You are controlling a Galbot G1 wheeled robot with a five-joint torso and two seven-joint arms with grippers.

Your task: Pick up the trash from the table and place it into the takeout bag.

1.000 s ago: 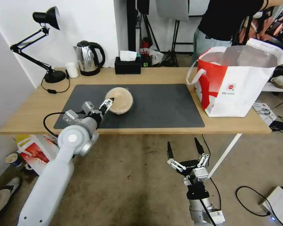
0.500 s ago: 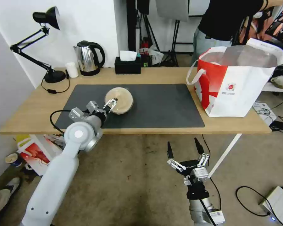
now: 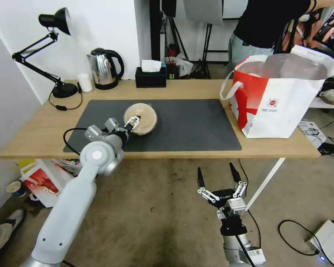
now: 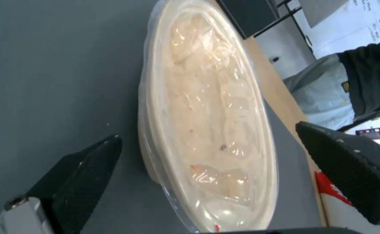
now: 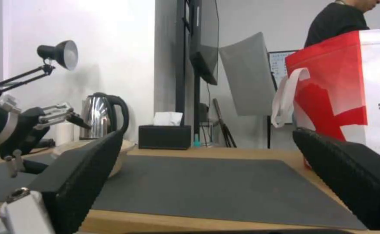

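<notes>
On the desk (image 3: 33,137) mat, the container (image 3: 140,118) sits between the left hand's (image 3: 131,122) wide-open fingers, ungripped. Light, thin-walled, slick-lidded, it probably wants a gentle rim hold. Right hand (image 3: 217,178) hangs open below.

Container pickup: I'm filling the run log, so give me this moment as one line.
left hand: open, straddling container on mat | right hand: open, parked below table edge | takeout bag: upright, table's right end
</notes>
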